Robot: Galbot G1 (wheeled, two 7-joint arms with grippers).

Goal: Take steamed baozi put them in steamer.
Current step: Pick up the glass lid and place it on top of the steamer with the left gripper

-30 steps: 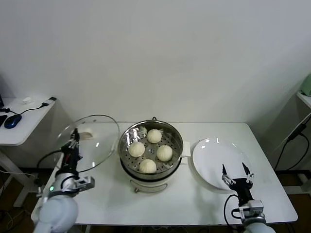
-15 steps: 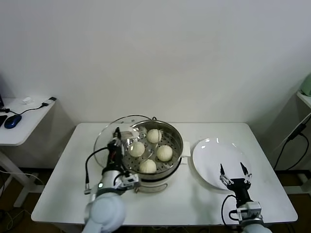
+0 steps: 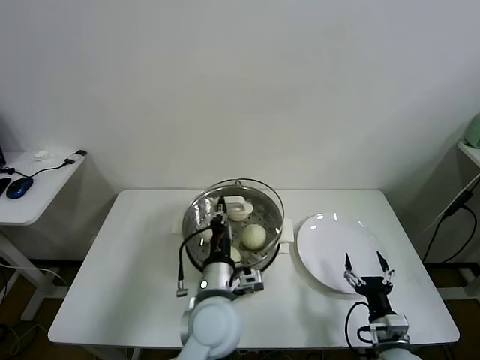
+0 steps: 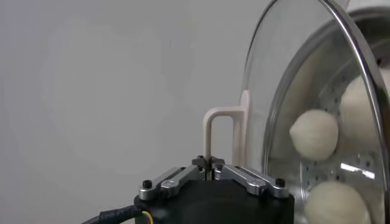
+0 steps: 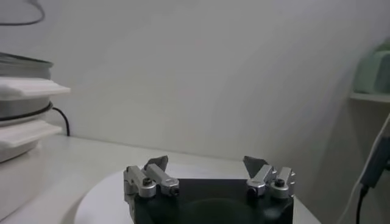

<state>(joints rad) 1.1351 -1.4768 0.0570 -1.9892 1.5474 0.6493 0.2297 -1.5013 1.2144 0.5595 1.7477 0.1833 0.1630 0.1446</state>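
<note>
Steamed baozi [image 3: 254, 235], smooth pale cream-white round buns, lie on the perforated tray inside the round shiny stainless-steel steamer [image 3: 271, 246] at the middle of the white table [image 3: 135, 262]. Left gripper [image 3: 221, 213] is clamped on the white handle of the round glass lid [image 3: 262, 193], holding it over the pot. Right gripper [image 3: 367, 266], jaws spread wide and empty, hangs above the flat white plate [image 3: 330, 240].

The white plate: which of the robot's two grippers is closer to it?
The right one. The right gripper hovers over the near edge of the white plate, fingers open. The left gripper is farther off, above the steamer, shut on the glass lid's handle.
</note>
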